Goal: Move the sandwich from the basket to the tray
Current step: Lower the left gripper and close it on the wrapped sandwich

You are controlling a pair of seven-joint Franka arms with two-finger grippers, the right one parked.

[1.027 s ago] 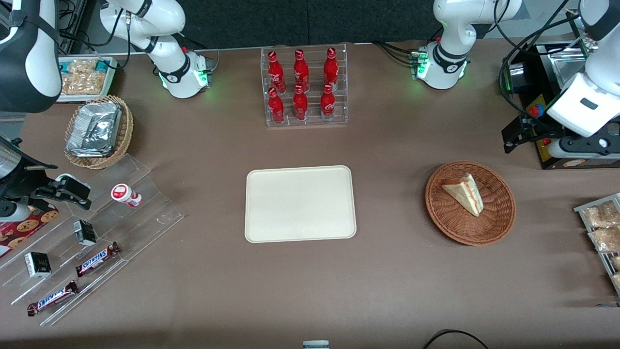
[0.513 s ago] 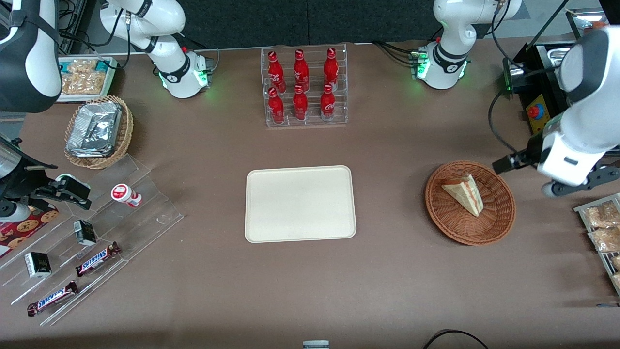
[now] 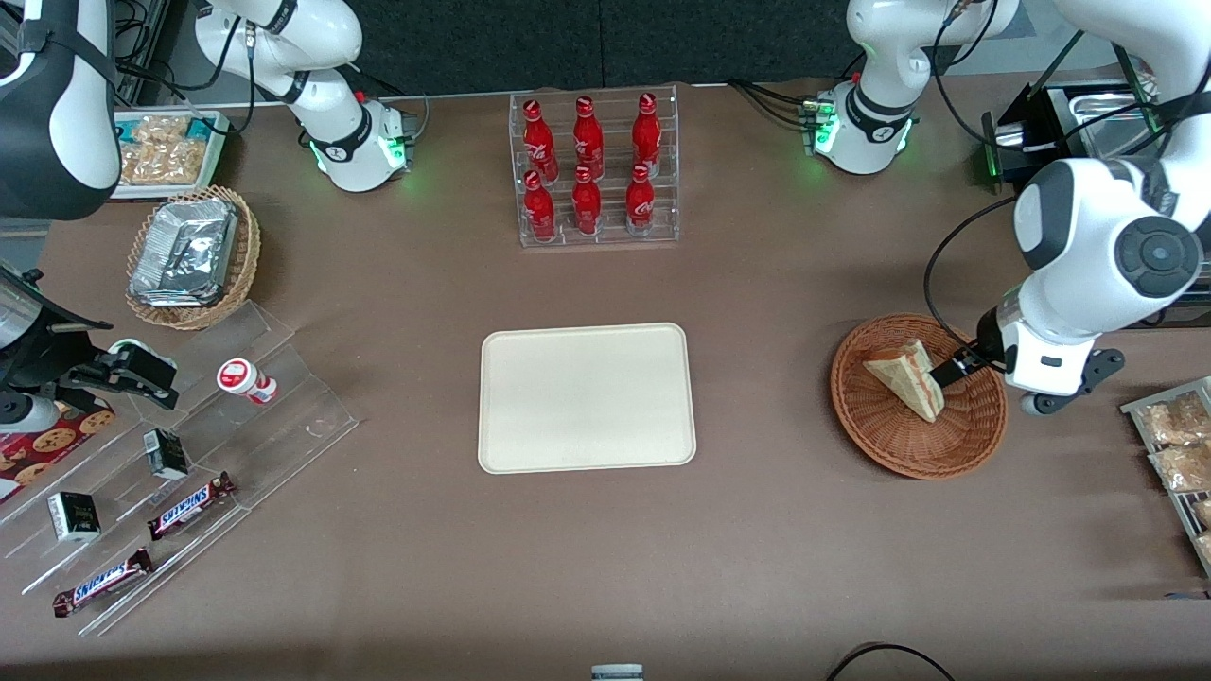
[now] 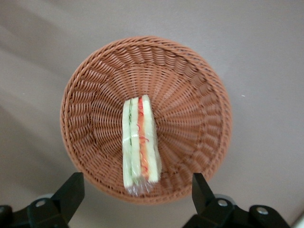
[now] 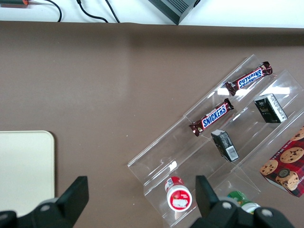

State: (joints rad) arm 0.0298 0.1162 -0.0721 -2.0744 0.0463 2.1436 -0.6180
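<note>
The sandwich (image 3: 906,376), a pale bread wedge with orange-red and green stripes, lies in the reddish-brown wicker basket (image 3: 856,416). The left wrist view looks straight down on the sandwich (image 4: 139,140) in the basket (image 4: 190,85). My left gripper (image 3: 949,371) hangs above the basket, at the rim on the working arm's side, just beside the sandwich. In the wrist view the gripper (image 4: 136,183) is open and empty, with its black fingers (image 4: 71,190) spread wide either side of the sandwich's end. The cream tray (image 3: 587,397) lies bare at the table's middle, toward the parked arm from the basket.
A clear rack of red bottles (image 3: 596,170) stands farther from the front camera than the tray. A stepped acrylic rack with candy bars (image 3: 180,445) and a tan basket of foil packs (image 3: 189,255) lie toward the parked arm's end. Snack packs (image 3: 1173,445) lie beside the basket at the working arm's end.
The left arm has swung in from the working arm's end of the table toward the basket. Its gripper now hangs over the basket's rim. The sandwich has not moved.
</note>
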